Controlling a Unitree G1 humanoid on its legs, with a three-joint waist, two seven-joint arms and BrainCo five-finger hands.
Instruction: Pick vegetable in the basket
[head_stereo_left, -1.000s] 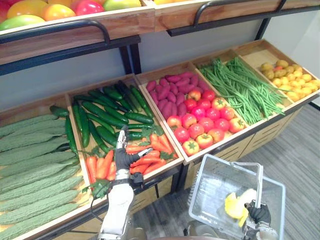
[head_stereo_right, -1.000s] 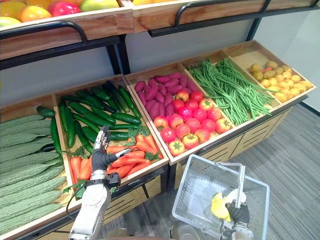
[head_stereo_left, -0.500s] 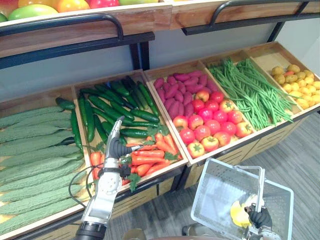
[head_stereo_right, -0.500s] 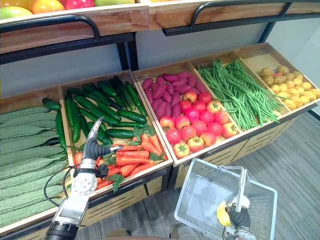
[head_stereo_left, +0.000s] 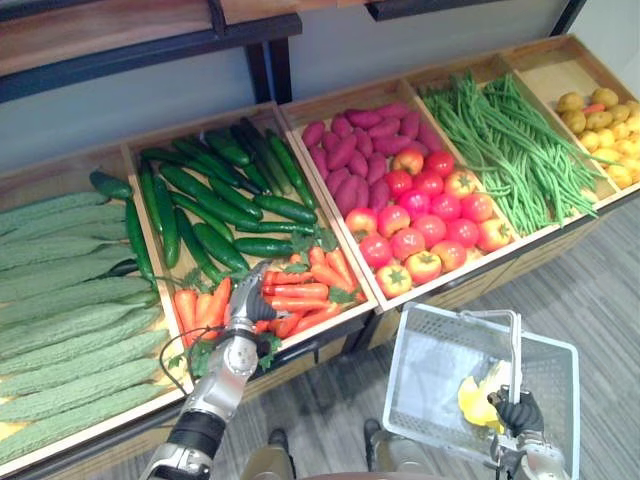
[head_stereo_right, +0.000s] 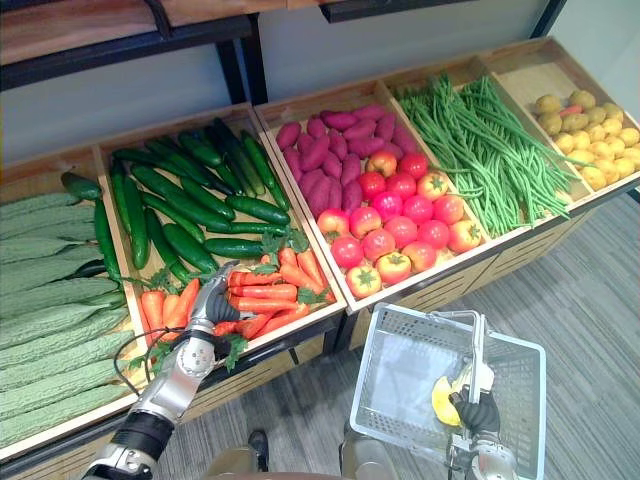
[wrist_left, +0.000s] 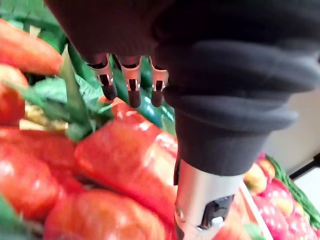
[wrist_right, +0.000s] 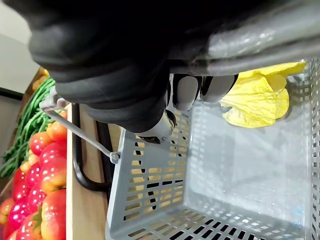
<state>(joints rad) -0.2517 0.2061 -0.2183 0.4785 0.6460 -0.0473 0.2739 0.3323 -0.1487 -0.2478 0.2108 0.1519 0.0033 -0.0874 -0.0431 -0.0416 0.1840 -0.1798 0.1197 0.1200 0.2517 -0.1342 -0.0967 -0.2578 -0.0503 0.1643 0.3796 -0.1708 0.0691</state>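
Note:
Orange carrots (head_stereo_left: 296, 298) with green tops fill the front part of a wooden crate. My left hand (head_stereo_left: 246, 305) lies on them at their left side, its fingers (wrist_left: 132, 82) straight, dark tips resting on a carrot (wrist_left: 120, 165) and its leaves, nothing gripped. At the lower right hangs a grey mesh basket (head_stereo_left: 420, 335). My right hand (head_stereo_left: 518, 412) is shut on the basket's handle (wrist_right: 260, 42). A yellow vegetable (head_stereo_left: 478, 398) lies inside it.
Dark cucumbers (head_stereo_left: 215, 215) lie behind the carrots and bitter gourds (head_stereo_left: 70, 320) to their left. Rightward stand crates of purple sweet potatoes (head_stereo_left: 350, 150), tomatoes (head_stereo_left: 420, 225), green beans (head_stereo_left: 510, 150) and yellow potatoes (head_stereo_left: 605, 125). A shelf rail (head_stereo_left: 130, 55) runs overhead.
The camera has tilted down. My left hand has come down from above the cucumber and carrot border onto the carrots. The right hand still holds the basket.

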